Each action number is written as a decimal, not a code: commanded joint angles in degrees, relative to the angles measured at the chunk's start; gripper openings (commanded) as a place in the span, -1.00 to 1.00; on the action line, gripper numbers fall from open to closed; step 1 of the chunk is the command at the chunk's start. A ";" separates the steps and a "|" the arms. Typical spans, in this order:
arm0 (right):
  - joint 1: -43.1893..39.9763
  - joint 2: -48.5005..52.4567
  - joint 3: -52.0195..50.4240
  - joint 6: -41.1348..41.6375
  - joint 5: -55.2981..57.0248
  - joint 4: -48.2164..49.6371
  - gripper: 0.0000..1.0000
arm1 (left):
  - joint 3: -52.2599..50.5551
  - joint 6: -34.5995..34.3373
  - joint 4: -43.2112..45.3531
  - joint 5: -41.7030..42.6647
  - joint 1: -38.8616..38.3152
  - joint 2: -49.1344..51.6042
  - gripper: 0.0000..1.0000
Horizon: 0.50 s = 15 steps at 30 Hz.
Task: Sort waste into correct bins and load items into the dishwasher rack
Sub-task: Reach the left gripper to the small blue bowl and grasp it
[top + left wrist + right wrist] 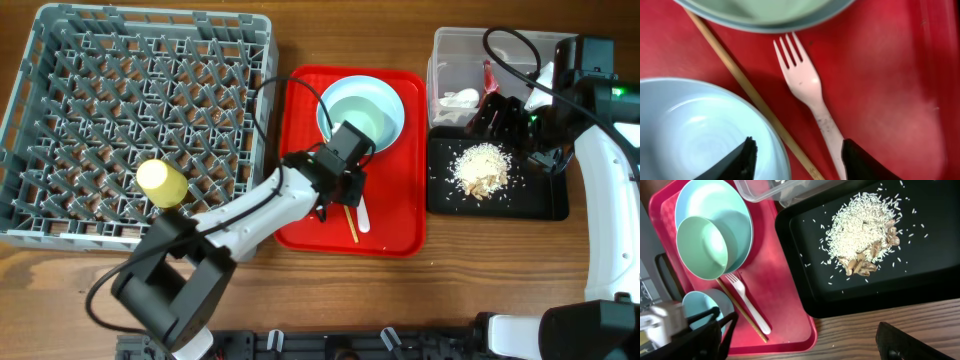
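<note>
The dishwasher rack (100,100) is seen at the left of the bench (470,270), and only the yellow cup (162,183) is held in it, among the pegs near its front edge. On the red tray (400,220) beside it are carried the plate (737,210) with one green bowl (702,247) set on it, the second bowl (702,305), the fork (805,82) and the chopstick (737,80), the last two lying side by side. The black tray (930,270) is loaded with the food scraps (860,230), which are shown by the right wrist view to be pale grains with brown pieces. In the clear tub (445,50) behind it, the red wrapper (488,80) and the tissue (460,98) are made out from overhead only. There the second bowl is hidden under the left arm. The left fingers (746,159) are half open, with the fork handle and chopstick between them. Contact with either cannot be told. The right fingers (910,342) are spread wide with nothing held, near where tub and black tray meet.
</note>
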 commanded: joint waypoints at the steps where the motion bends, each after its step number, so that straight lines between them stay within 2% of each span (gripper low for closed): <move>1: -0.13 -0.94 0.48 -0.76 0.83 -0.31 1.00 | 0.46 0.20 -0.46 -2.49 -1.07 1.86 -0.04; 4: -0.13 -0.94 0.48 -0.79 0.83 -0.46 0.99 | 0.42 0.17 -1.40 -3.02 -1.09 1.90 -0.19; 11: -0.13 -0.94 0.48 -1.05 0.83 -1.25 0.99 | 0.24 -0.02 -3.28 -4.57 -1.16 4.31 -0.21; 14: -0.13 -0.94 0.48 -1.27 0.83 -1.36 0.99 | 0.26 0.00 -3.26 -4.59 -1.14 4.39 -0.38; 15: -0.13 -0.94 0.48 -1.27 0.83 -1.44 0.99 | 0.26 0.00 -3.23 -4.59 -1.14 4.39 -0.50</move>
